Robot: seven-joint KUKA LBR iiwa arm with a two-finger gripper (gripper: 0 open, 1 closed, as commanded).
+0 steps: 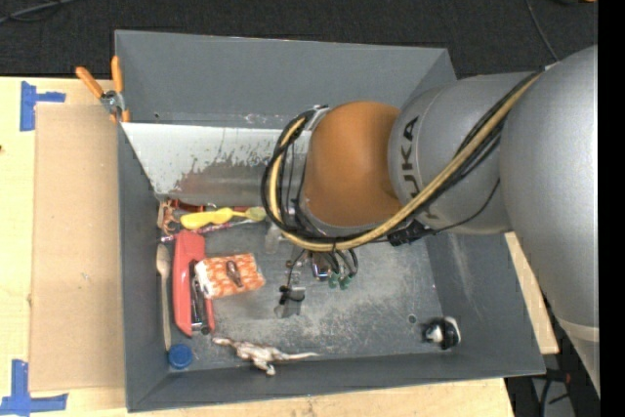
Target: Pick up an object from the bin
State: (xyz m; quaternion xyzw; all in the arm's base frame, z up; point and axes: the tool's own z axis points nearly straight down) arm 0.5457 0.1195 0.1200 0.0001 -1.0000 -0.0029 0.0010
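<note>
My gripper [312, 286] hangs below the orange wrist cover over the bare middle of the bin floor. It is open, with nothing between its fingers; the left fingertip [289, 296] points down at the floor. Just left of it lies an orange patterned packet [234, 274]. Beside that packet sits a long red tool [184, 294], near the left wall. A thin tan lizard-like toy [260, 354] stretches along the front wall below the gripper.
A yellow object [211, 220] lies at the back left with small bits by the corner. A blue cap [179, 358] rests in the front left corner. A small black and white thing [441, 334] sits at the front right. The arm covers the bin's right back.
</note>
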